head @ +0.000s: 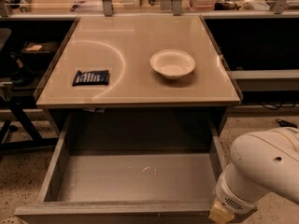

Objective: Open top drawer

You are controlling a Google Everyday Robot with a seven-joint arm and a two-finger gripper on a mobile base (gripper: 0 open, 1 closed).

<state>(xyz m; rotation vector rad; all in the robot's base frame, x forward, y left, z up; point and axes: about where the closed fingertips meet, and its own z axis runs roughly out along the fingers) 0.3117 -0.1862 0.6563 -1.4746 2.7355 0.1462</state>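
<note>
The top drawer (135,178) under the beige tabletop is pulled far out toward me. Its plain grey interior is empty, with a small white scuff (148,169) near the middle. Its front rim (112,210) runs along the bottom of the view. My white arm (264,171) comes in from the lower right. My gripper (223,214) is at the drawer's front right corner, just above the bottom edge of the view.
On the tabletop (140,36) stand a white bowl (172,63) at the right and a dark snack packet (91,77) at the left. Dark shelving and cables flank the table on both sides. A counter with clutter runs along the back.
</note>
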